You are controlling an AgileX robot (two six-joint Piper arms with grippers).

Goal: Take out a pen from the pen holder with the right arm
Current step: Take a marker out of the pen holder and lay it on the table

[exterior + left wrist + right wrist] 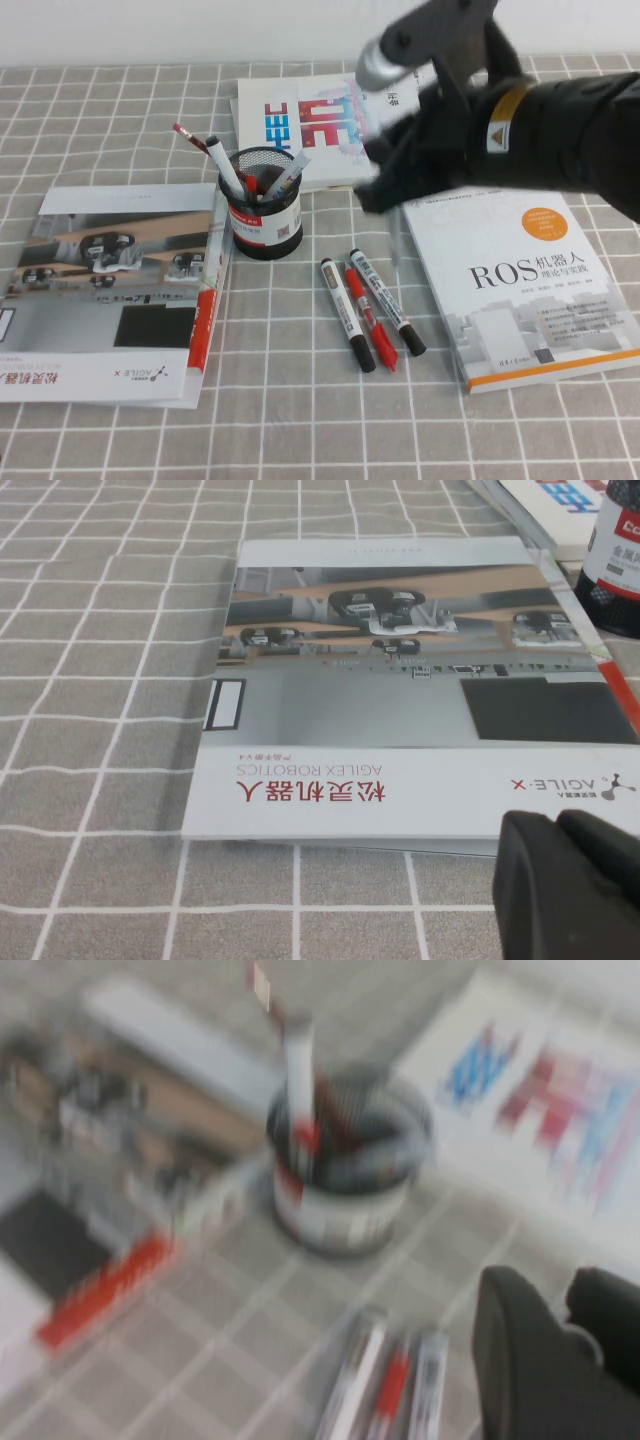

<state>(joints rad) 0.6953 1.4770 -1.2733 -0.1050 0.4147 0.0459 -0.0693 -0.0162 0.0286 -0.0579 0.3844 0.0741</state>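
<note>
**Pens upright in the holder, right end effector off to one side**

Nearest to us, the left end effector [560, 825] hangs low over the checked cloth [300, 430] of the tabletop, just off the edge of the AgileX booklet [120, 300]. Its pads are pressed together and hold nothing.

The booklet lies flat on our left and the ROS book [520, 290] lies flat on our right. Between them three markers [368, 315] lie side by side on the cloth, a red one between two black ones. Their long axes run from far-left to near-right.

Just beyond them, by the booklet's far corner, stands the holder [265, 215], a black mesh cup. The pens [225, 165] are inside it. A white one stands near upright, tilted so that its top points up and toward our left. A thinner red-tipped one leans further the same way.

The right end effector [385, 190] hovers above the tabletop, to the right of the holder and apart from it. We cannot tell whether it is open or closed.

Farthest off lies a third book [300, 125].
</note>
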